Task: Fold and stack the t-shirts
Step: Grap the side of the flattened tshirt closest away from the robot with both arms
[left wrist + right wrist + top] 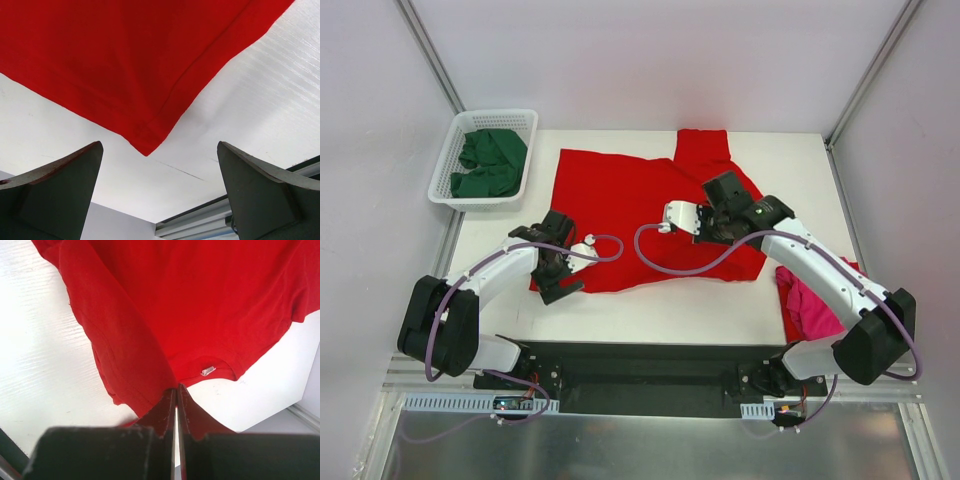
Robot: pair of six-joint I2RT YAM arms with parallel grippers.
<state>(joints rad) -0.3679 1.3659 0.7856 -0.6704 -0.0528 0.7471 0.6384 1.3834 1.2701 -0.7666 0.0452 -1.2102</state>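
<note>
Red t-shirt [620, 200] fabric is pinched between the right gripper [176, 390] jaws; the left gripper [160, 145] jaws are held spread near its corner.

This is a robotics lab test cell, not a home. A plain white table [650, 305] is boxed in by blank pale wall panels [620, 60] set in bare aluminium frame posts [428, 55]. A left arm [490, 272] and a right arm [820, 268], both white and black, are bolted to a black base plate [650, 365] at the table's near edge, trailing loose purple cables [665, 264]. A red t-shirt [620, 195] at the surface's middle and a white lattice basket [445, 185] at its far left corner lie on bare board.
</note>
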